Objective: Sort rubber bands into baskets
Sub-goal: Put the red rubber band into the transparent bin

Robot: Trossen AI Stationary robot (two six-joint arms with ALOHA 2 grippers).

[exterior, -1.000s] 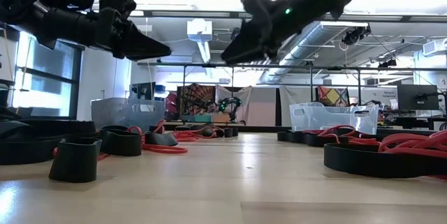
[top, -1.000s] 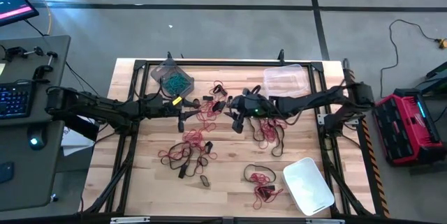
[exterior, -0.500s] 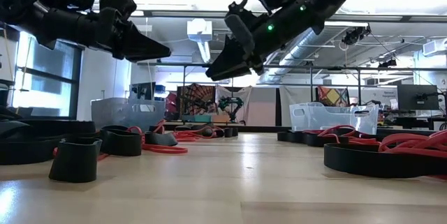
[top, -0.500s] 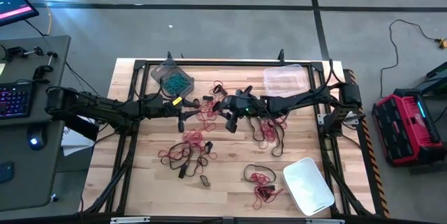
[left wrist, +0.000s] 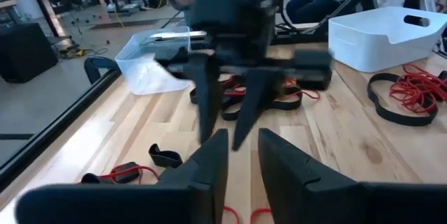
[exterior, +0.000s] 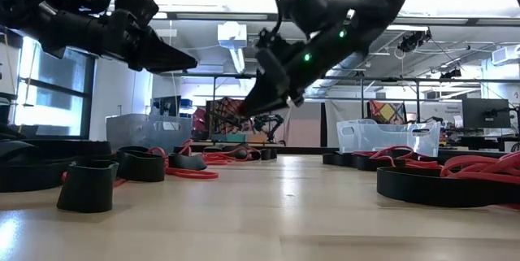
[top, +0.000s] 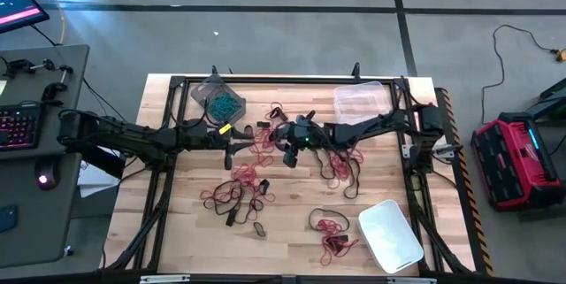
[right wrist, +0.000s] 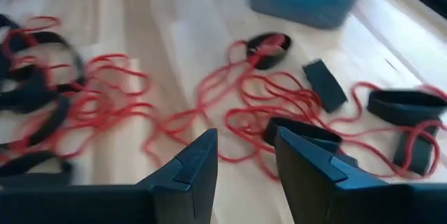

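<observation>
Red and black rubber bands point(top: 256, 147) lie loose across the wooden table, a red tangle point(right wrist: 237, 109) just below my right gripper. The grey-tinted basket point(top: 219, 100) at the far left holds teal bands. The clear basket point(top: 360, 100) stands at the far right, the whitish one point(top: 390, 235) at the near right. My right gripper point(top: 286, 146) hovers open over the red tangle at mid-table, slanting down and clear of the wood point(exterior: 245, 108). My left gripper point(top: 232, 145) hangs to its left, higher up, open by a narrow gap point(left wrist: 242, 147), with nothing between its fingers.
More red and black bands lie at centre right point(top: 340, 167), near centre point(top: 237, 194) and near right point(top: 329, 231). A black frame rims the table. The two grippers face each other closely over the table's middle.
My right gripper has moved toward the table's left edge and sunk lower, closer to the red tangle and to my left gripper, still open. The bands have not moved.
</observation>
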